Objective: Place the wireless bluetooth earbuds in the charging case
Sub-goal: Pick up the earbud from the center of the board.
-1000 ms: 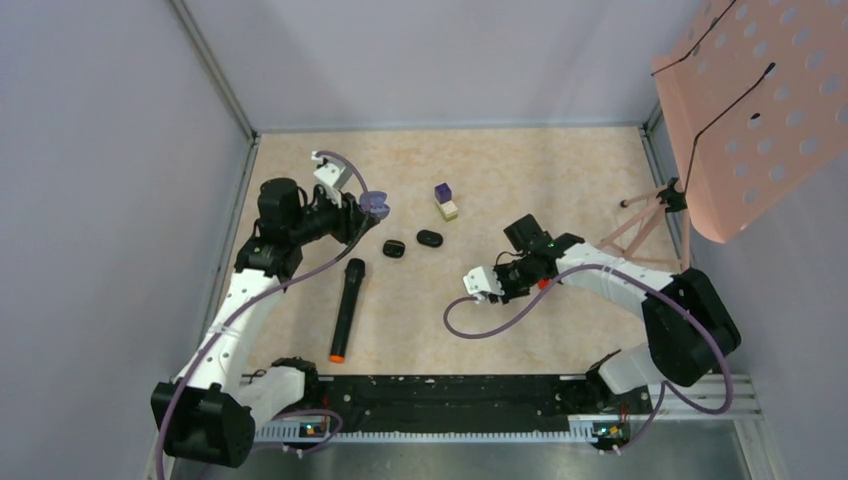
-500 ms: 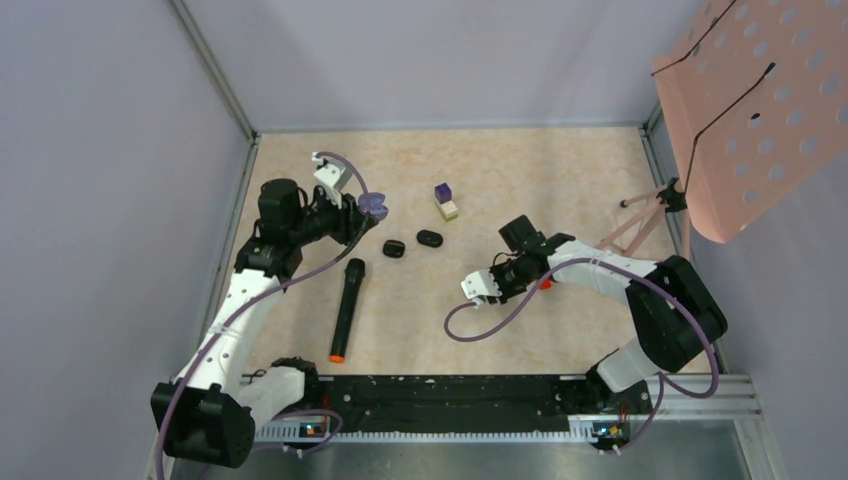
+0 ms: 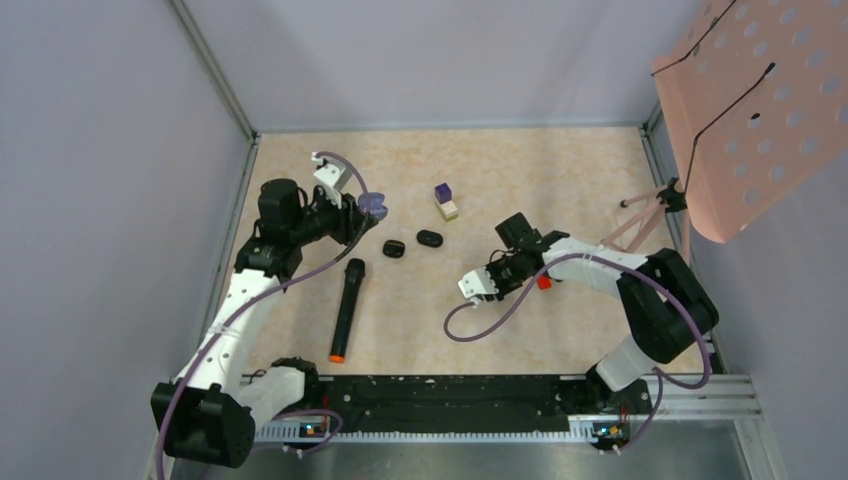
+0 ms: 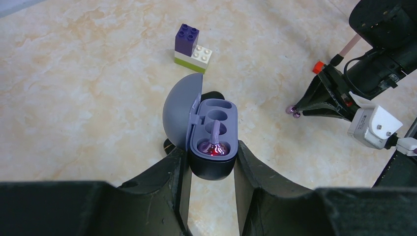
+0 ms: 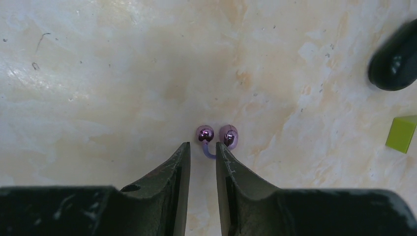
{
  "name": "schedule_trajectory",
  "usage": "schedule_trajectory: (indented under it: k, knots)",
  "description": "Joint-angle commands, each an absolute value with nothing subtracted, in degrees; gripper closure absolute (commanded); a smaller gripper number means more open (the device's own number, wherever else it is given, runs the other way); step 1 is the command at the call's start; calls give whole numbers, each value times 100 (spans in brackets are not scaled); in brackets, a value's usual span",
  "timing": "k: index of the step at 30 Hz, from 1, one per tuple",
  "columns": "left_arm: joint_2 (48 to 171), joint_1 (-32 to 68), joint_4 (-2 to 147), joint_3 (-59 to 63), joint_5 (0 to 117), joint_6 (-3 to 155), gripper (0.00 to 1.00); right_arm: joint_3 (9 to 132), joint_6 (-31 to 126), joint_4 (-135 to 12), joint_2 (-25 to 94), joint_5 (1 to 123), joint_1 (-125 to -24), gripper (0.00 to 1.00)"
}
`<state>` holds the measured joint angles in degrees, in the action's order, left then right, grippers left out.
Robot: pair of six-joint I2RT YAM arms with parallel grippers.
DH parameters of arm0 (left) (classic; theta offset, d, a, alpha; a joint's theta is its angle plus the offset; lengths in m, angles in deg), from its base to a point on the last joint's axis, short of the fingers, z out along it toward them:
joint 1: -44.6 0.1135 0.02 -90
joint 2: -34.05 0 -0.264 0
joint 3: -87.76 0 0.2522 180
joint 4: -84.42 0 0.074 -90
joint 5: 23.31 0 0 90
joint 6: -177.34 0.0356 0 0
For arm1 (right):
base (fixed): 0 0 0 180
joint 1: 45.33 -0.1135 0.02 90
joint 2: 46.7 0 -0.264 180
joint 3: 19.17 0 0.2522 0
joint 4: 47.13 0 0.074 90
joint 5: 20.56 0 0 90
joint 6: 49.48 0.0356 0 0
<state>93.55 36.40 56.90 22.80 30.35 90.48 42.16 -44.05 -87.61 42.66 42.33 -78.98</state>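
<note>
My left gripper [image 4: 211,148] is shut on the grey charging case [image 4: 214,129], held above the table at the left [image 3: 373,206] with its lid open. One purple earbud [image 4: 215,145] sits in the near socket with a red glow; the far socket is empty. A second purple earbud [image 5: 217,136], two shiny balls joined by a lilac curved band, lies on the table. My right gripper [image 5: 199,147] stands narrowly open right at it, the band in the gap between the tips. The left wrist view shows that earbud [image 4: 293,111] at the right gripper's tips.
Two small black oval pieces [image 3: 393,248] [image 3: 430,238] lie mid-table, with a purple and white brick stack [image 3: 446,203] behind them. A black microphone with an orange end [image 3: 345,310] lies at the left. A small orange piece [image 3: 543,283] sits by the right arm. A pink perforated stand [image 3: 760,110] rises at the right.
My right arm has shifted a little to the left and its jaws have parted slightly. The left arm and the case have not moved.
</note>
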Motion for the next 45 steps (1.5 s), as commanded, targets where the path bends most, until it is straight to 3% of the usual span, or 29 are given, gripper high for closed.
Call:
schedule_trajectory:
  k: [1, 5, 9, 17, 23, 26, 35, 39, 45]
  knots:
    - [9307, 3687, 5892, 2307, 3047, 9061, 100, 4634, -4704, -8725, 4411, 3939, -8007, 74]
    - [9283, 3696, 5877, 2336, 3071, 9073, 100, 4792, -4728, -8815, 4555, 3926, -8117, 76]
    - [9252, 3713, 5890, 2355, 3082, 9054, 100, 4908, -4728, -8878, 4735, 4003, -8250, 85]
    - [9134, 3757, 5740, 2256, 3105, 9095, 100, 5312, -4407, -9455, 4249, 3898, -8181, 85]
    - [9105, 3781, 5764, 2257, 3128, 8987, 100, 6336, -1062, -9535, 4849, 3769, -7787, 84]
    - [9070, 3784, 5731, 2246, 3117, 8956, 100, 6645, 487, -9738, 5255, 3736, -7544, 80]
    - [9038, 3810, 5585, 2193, 3151, 8972, 100, 7098, 2842, -10382, 6070, 4551, -7530, 65]
    - [9040, 3819, 5581, 2194, 3163, 8948, 100, 7200, 3395, -10326, 6240, 4545, -7529, 54]
    - [8995, 3834, 5553, 2222, 3220, 8949, 100, 7419, 3561, -10403, 6557, 4955, -7589, 53]
